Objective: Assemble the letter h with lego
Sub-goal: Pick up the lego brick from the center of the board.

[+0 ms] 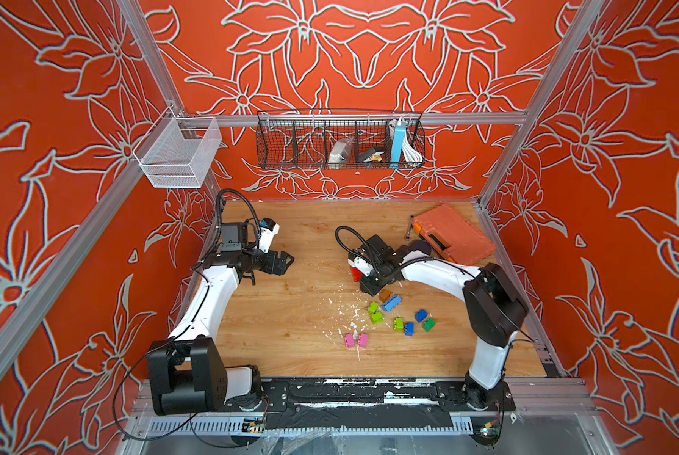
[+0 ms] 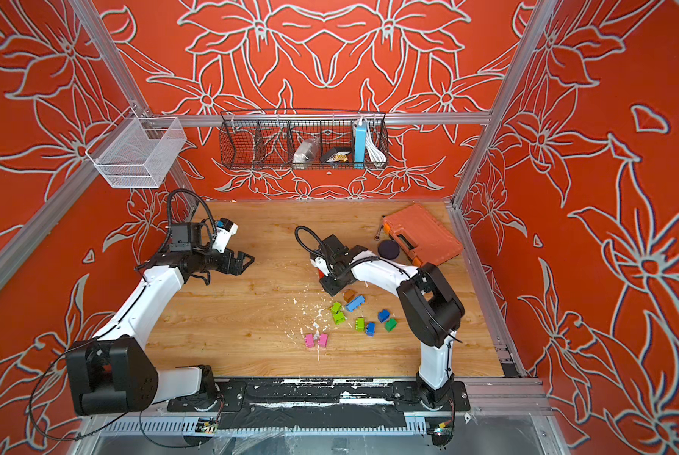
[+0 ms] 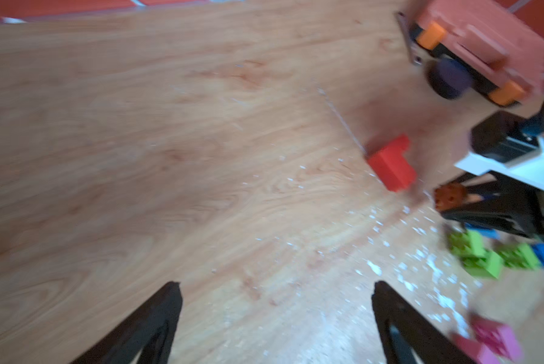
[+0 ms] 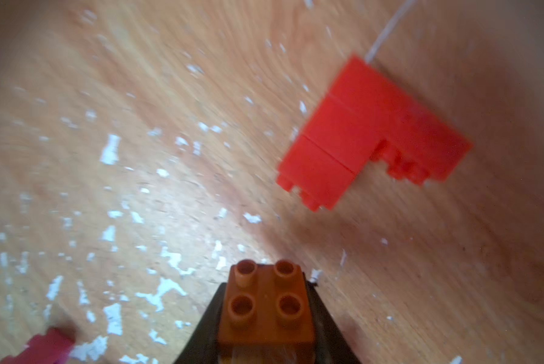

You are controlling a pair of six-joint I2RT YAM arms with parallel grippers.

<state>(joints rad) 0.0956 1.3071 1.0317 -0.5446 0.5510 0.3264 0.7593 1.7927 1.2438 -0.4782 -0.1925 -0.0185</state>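
One pickup underway | right pincer (image 4: 266, 285) is pinching brown brick (image 4: 266, 312), seemingly firmly | left pincer (image 3: 277, 288) is hanging wide, empty | next likely: lifting, seating it onto red stack (image 4: 359, 132)

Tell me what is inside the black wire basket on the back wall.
The black wire basket holds a pale wrapped packet, a small dark box, an upright light-blue box and a white cable beside it. What the packet holds, and anything behind the boxes, cannot be seen.
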